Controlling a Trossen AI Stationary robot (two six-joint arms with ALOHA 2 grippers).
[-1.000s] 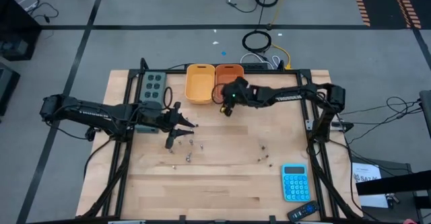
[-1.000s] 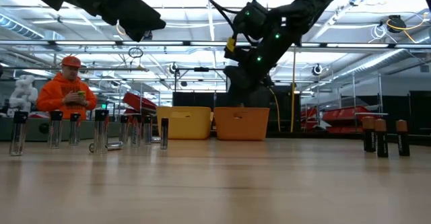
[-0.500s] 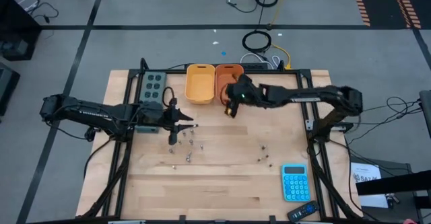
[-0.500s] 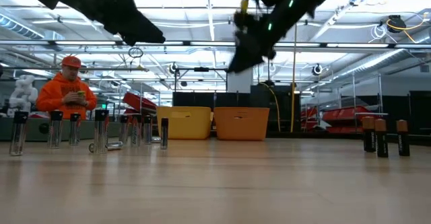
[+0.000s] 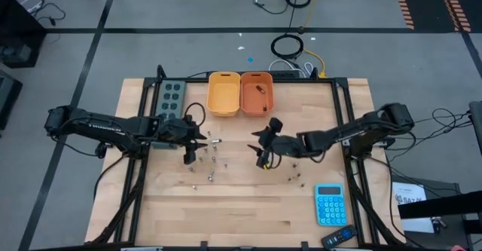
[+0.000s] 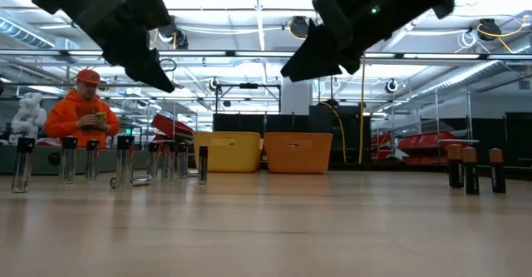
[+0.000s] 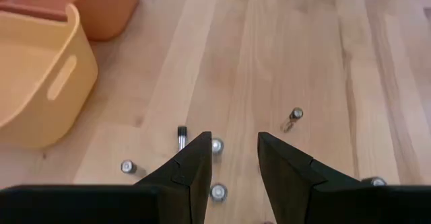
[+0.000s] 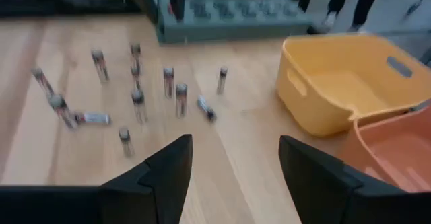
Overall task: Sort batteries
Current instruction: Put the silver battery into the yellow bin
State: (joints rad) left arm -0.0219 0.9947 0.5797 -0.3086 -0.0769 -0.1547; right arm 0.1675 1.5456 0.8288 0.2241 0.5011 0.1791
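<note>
Several small batteries [image 5: 208,164] stand or lie on the wood left of centre, and a few more batteries [image 5: 296,174] stand toward the right. One dark battery [image 5: 260,90] lies in the orange bin [image 5: 256,104], beside the yellow bin [image 5: 224,94]. My left gripper [image 5: 199,147] is open and hovers over the left cluster. In its wrist view, the left gripper [image 7: 234,150] has a standing battery [image 7: 215,145] just inside one finger. My right gripper [image 5: 263,149] is open and empty above the table's middle. In the right wrist view, the right gripper [image 8: 236,150] looks toward the left-cluster batteries [image 8: 138,83].
A grey block with round wells [image 5: 171,96] sits at the far left, next to the bins. A blue calculator [image 5: 329,203] and a dark remote [image 5: 339,237] lie near the right front corner. A person in an orange hoodie [image 6: 83,115] stands beyond the table.
My right gripper left its place over the orange bin and swung toward the near edge, to above the table's middle. A dark battery now shows in that bin. My left gripper dropped lower over the left cluster.
</note>
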